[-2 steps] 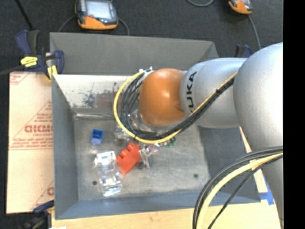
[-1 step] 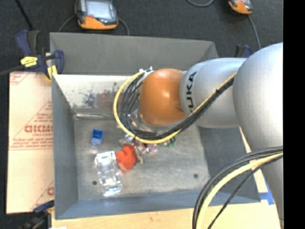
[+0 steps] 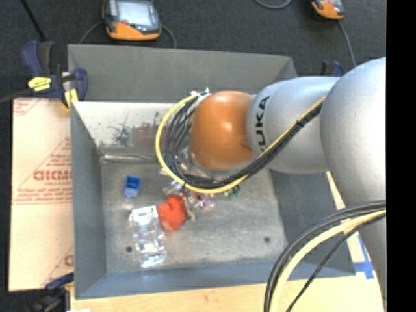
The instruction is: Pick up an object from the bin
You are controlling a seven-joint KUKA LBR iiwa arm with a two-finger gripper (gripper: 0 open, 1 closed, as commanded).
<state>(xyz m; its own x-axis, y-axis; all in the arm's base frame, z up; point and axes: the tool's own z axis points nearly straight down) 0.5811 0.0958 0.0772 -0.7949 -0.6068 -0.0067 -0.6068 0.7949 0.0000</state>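
Just beside red lump [image 3: 172, 214], orange-covered wrist [image 3: 221, 132].

Bystanders I'm seeing
A small blue block [image 3: 132, 186] is sitting just above a clear plastic piece [image 3: 147, 235]; two orange-and-grey devices [image 3: 132, 18] are lying on the dark floor [image 3: 214, 25] beyond.

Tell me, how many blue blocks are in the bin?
1. The blue block lies left in the bin, left of the red thing. More may hide under the arm.
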